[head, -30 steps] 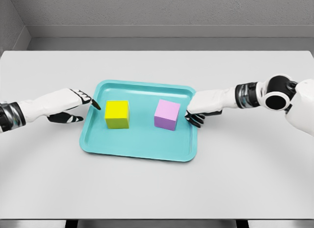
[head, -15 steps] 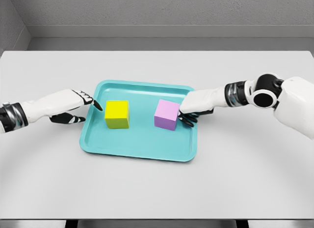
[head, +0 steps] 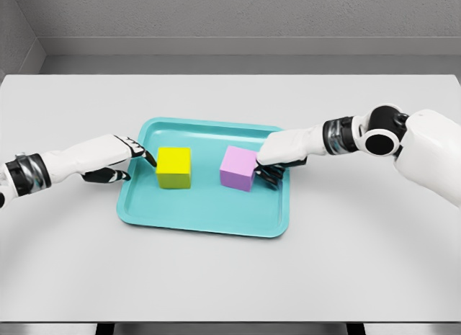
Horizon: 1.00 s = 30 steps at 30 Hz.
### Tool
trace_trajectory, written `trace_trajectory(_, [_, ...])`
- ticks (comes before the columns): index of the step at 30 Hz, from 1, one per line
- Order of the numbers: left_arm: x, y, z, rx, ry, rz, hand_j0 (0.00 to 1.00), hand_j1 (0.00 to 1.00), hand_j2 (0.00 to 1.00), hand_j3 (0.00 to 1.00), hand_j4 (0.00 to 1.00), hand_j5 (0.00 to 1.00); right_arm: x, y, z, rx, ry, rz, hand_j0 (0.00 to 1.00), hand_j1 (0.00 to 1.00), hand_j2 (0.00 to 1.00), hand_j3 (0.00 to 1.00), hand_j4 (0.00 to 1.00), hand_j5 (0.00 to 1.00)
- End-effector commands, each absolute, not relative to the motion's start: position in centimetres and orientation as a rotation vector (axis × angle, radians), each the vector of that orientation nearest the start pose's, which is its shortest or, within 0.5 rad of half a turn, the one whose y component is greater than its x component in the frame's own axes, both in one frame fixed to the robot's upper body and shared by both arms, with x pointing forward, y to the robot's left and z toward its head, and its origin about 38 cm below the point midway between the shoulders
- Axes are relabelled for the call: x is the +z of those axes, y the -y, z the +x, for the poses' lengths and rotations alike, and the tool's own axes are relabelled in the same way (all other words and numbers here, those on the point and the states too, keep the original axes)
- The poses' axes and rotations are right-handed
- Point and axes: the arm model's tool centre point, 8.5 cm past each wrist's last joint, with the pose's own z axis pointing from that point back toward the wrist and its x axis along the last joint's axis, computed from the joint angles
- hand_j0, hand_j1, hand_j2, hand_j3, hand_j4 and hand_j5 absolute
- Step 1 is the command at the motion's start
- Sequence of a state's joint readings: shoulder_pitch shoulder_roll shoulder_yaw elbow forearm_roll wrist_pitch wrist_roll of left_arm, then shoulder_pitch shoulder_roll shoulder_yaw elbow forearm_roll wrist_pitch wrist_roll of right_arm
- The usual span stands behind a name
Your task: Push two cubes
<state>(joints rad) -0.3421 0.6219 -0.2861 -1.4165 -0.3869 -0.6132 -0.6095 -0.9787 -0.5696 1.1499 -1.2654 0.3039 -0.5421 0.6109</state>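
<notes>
Teal plastic tray (head: 205, 223) lies in the middle of the frame on the grey table (head: 230, 277), and both cubes stand inside it, the yellow cube (head: 174, 167) toward the left and the pink cube (head: 239, 168) toward the right, with a clear gap of tray floor between them. The left hand (head: 115, 158) comes from the left edge; its fingers are stretched and hold nothing, and one dark fingertip (head: 150, 161) is at the left face of the yellow cube, touching or almost touching, I cannot say which. The right hand (head: 281, 153) comes from the right; its fingers are loosely curved and grip nothing, and they press against the right face of the pink cube. Both cubes look rigid and probably light, with smooth faces, so I judge they will slide easily on the smooth tray and may turn if the contact is off the centre. It seems best not to grasp them at all but to push on the middle of the outer side face, low enough that the cube does not tip. A cube has no long axis; the yellow one sits nearly square to the tray, while the pink one is turned a little, one corner pointing toward the lower edge of the frame.
</notes>
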Motion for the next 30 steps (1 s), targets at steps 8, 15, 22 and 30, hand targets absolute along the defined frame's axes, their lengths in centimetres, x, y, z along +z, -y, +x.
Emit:
trace_trajectory(8, [15.0, -29.9, 40.8, -1.797, 1.510, 0.221, 0.67, 0.67, 0.67, 0.67, 0.67, 0.67, 17.0, 15.7, 46.0, -3.189, -1.649, 0.073, 0.13, 0.13, 0.13, 0.13, 0.13, 0.13])
trace_trajectory(15, [14.9, -29.1, 40.9, -1.790, 1.529, 0.209, 0.66, 0.66, 0.66, 0.66, 0.66, 0.66, 17.0, 15.9, 46.3, -3.198, -1.648, 0.083, 0.13, 0.13, 0.13, 0.13, 0.13, 0.13])
trace_trajectory(22, [14.8, -28.6, 41.3, -1.792, 1.534, 0.202, 0.66, 0.66, 0.66, 0.66, 0.66, 0.66, 16.9, 16.2, 46.7, -3.212, -1.631, 0.105, 0.13, 0.13, 0.13, 0.13, 0.13, 0.13])
trace_trajectory(30, [14.1, -29.3, 42.6, -1.745, 1.509, 0.200, 0.65, 0.65, 0.65, 0.65, 0.65, 0.65, 16.4, 16.2, 47.2, -3.242, -1.606, 0.110, 0.14, 0.14, 0.14, 0.14, 0.14, 0.14])
